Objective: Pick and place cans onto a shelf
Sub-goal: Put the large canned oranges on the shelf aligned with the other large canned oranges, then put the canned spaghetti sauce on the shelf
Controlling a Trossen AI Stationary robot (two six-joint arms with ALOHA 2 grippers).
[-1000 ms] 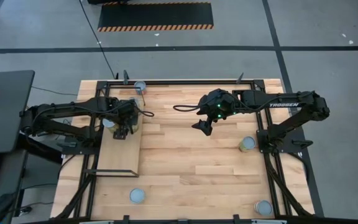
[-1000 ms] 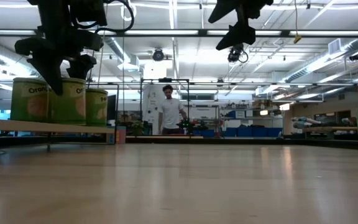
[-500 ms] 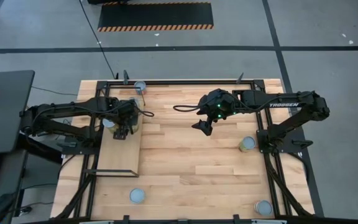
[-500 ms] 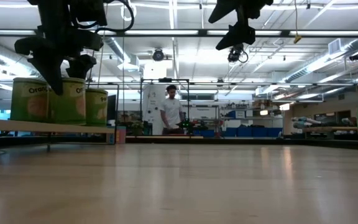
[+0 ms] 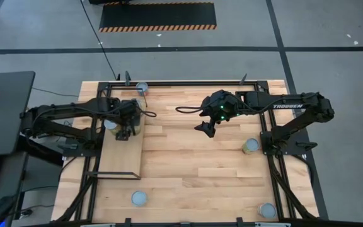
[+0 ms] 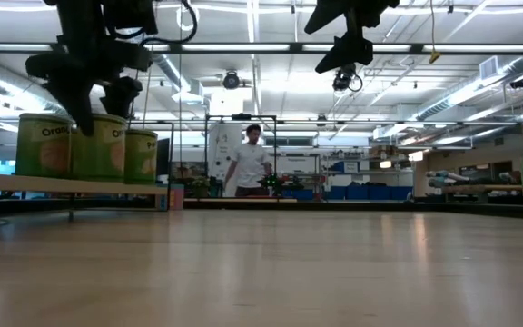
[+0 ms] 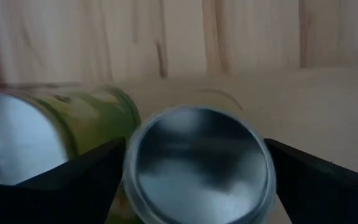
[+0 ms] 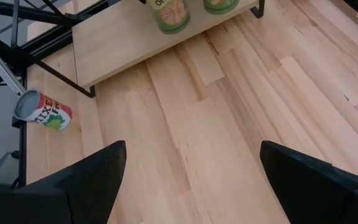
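Wrist footage from the left gripper (image 7: 194,186) shows its wide-spread fingers flanking, not gripping, a silver-topped olive can (image 7: 197,165) on the pale plywood shelf (image 5: 121,154) at mid-left overhead; a second earlier they stood slightly narrower. Right gripper (image 5: 205,128) hangs open, empty, centre-frame.

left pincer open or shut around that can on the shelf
Open. In the left wrist view the left pincer has its two dark fingers spread either side of the can, upright on the shelf.
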